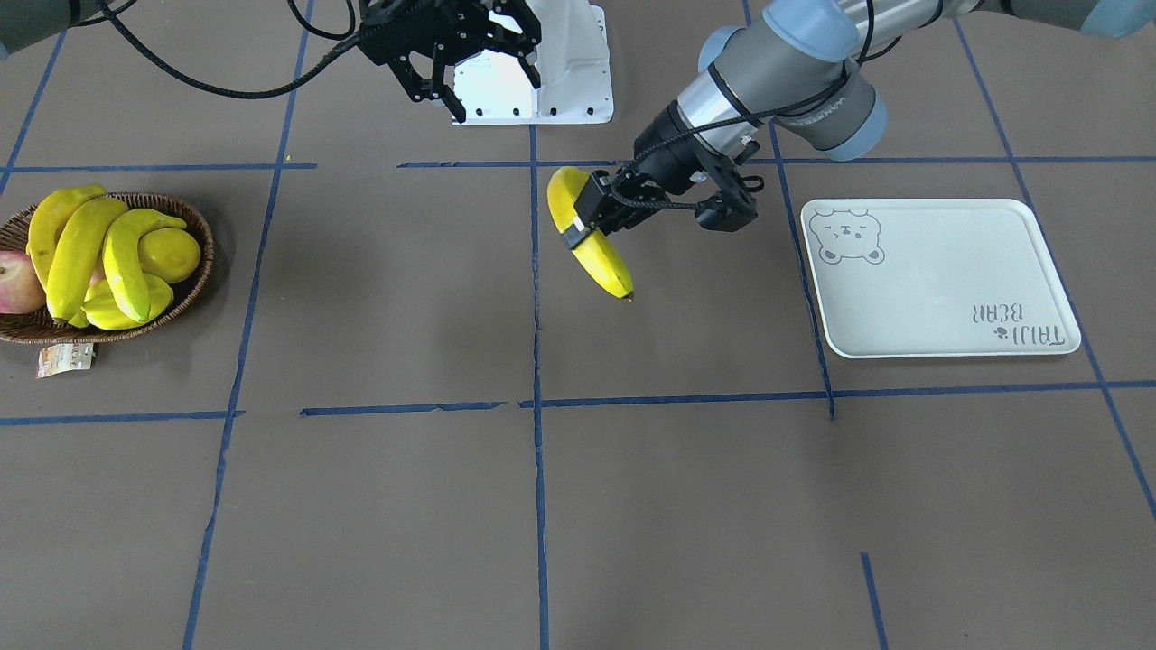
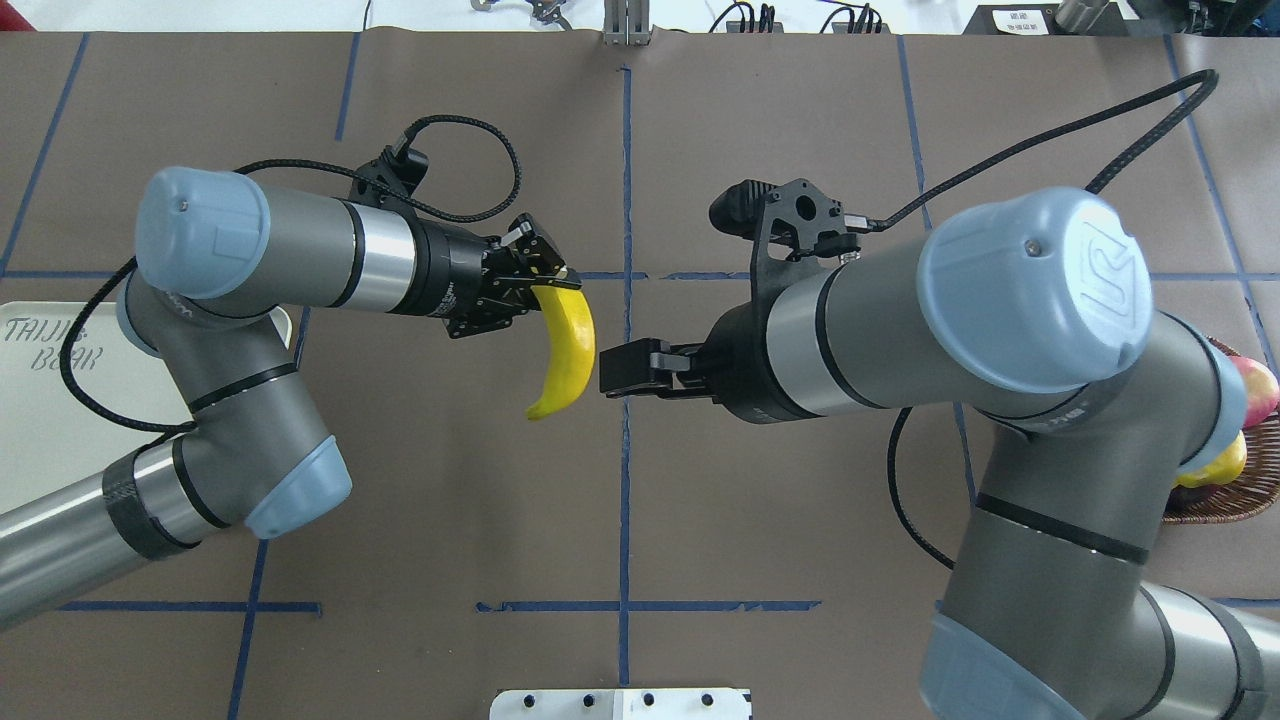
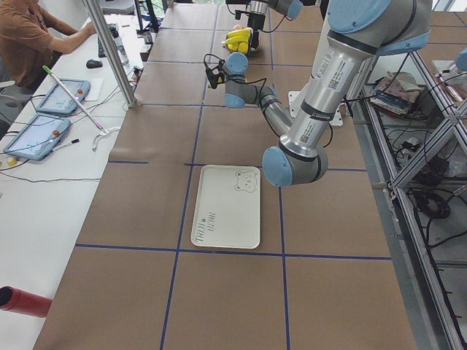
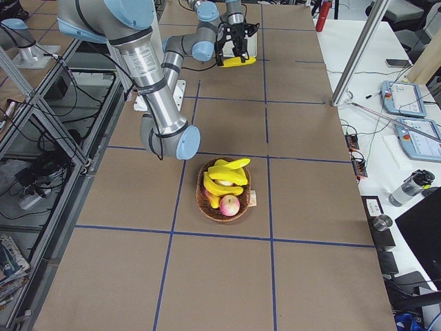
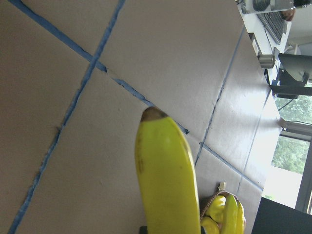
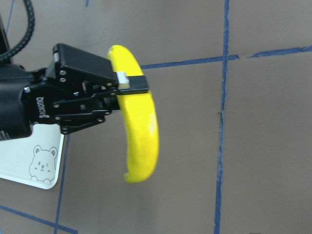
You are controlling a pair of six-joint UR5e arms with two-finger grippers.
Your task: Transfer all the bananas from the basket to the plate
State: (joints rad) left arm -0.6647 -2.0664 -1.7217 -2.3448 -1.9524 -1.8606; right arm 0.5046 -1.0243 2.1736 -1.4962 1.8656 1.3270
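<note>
Since the left gripper (image 1: pixel 582 221) has the carried banana (image 1: pixel 603 262) clamped across its width, jaws closed firmly on it, the fruit hangs above the table (image 1: pixel 632 506) around mid-table, by the centre blue tape line (image 1: pixel 539 469). It is between the basket (image 1: pixel 208 257) and the plate (image 1: pixel 939 280), and touches neither.

The grip sits roughly a third of the way along from the upper end. The short end pokes out above the jaws, and the longer curved part juts out below them, unsupported, tip pointing down toward the table. The right wrist view shows one finger pad flat on the skin, with the banana crosswise to the fingers.

Handling, as a judgement:
- Light and stiff enough to hold its curve.
- The skin looks smooth and glossy, so it is probably a bit slippery.
- With an off-centre grip, the long end could pivot or slide in the jaws on a fast swing.
- A hold nearer the middle of the curve, across the narrow width, would be steadier.
- If it is real fruit, hard squeezing would bruise it. Whether it is real or plastic cannot be told.

The right gripper (image 1: pixel 461 68) has its fingers spread and nothing in them. In the overhead view it looks just beside the banana's lower half, but the front view shows a clear gap.

The plate is bare so far. Three bananas (image 1: pixel 81 253) lie piled in the basket with a lemon (image 1: pixel 172 253) and an apple (image 1: pixel 13 282).
</note>
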